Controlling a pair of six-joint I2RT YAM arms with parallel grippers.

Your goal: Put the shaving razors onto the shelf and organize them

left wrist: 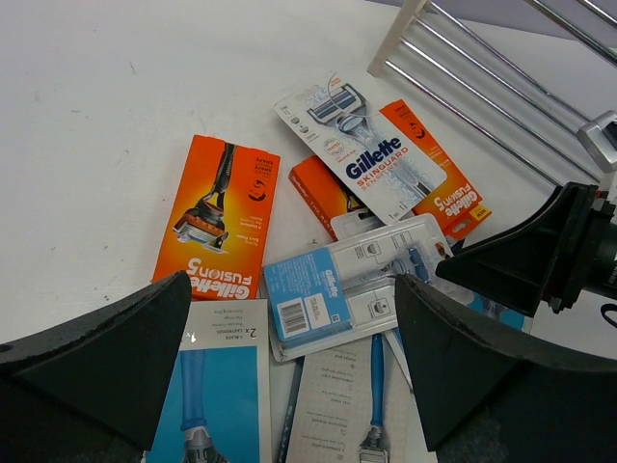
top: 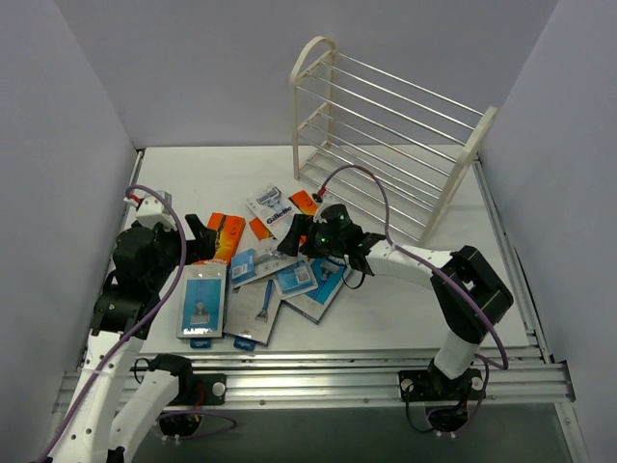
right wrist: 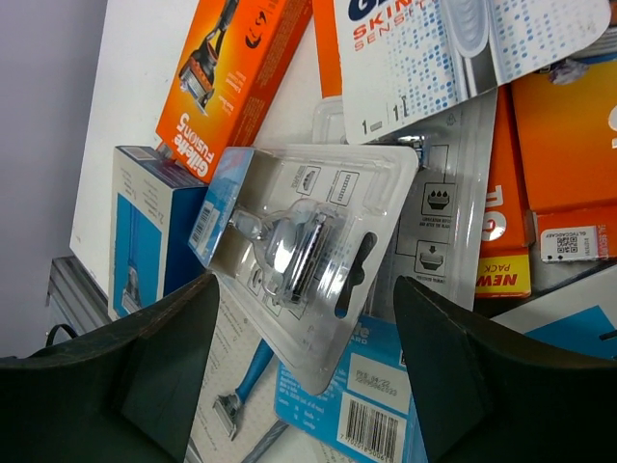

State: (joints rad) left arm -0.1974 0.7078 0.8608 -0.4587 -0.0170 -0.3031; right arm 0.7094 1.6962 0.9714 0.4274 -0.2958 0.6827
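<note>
Where the white table (top: 193, 183) runs back to the wall, the cream shelf (top: 386, 135) stands on its far right part. Near the shelf's front, the shaving razors (top: 260, 289) lie in a messy heap on the table, some on top of others. The left claw (left wrist: 292, 289) hangs spread wide over the heap. The right claw (right wrist: 307, 289) is spread too, with a clear pack (right wrist: 308, 251) under its gap. One orange box (left wrist: 217, 217) says "Gillette Fusion5". One white pack (left wrist: 371, 159) says "Gillette SkinGuard".

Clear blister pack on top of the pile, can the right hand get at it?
Likely yes: the open right hand hangs just above the clear blister pack, and nothing lies over it.
</note>
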